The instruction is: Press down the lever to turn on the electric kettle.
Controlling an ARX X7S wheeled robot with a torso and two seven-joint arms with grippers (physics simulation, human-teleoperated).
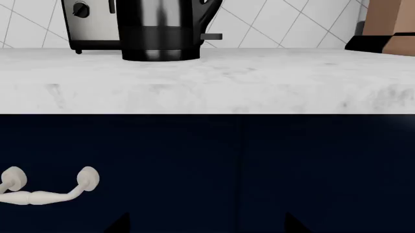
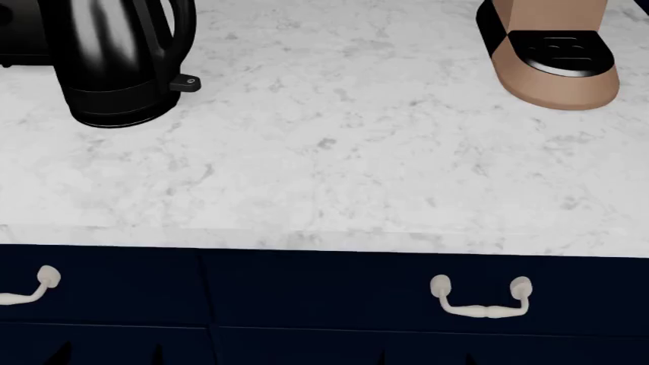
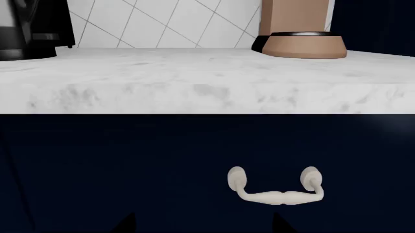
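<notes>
So the lever [image 2: 185, 82] is that little grey tab poking out low on the electric kettle [image 2: 112, 61], handle side, kettle parked at the back of the marble counter [image 2: 335, 167] with the toaster [image 1: 87, 26] right behind it. Just the tips of both my claws are in the wrist shots, open and not holding anything. My worry is coming up blind from below the counter edge and shoving the kettle or missing the tab.

You have the kettle [image 2: 112, 65] at the counter's [image 2: 345, 167] back left corner with its lever [image 2: 185, 82] jutting right from the base, the toaster [image 1: 91, 24] just behind it, a coffee machine [image 2: 552, 53] at the back right, and drawer handles [image 2: 481, 298] below the front edge.
</notes>
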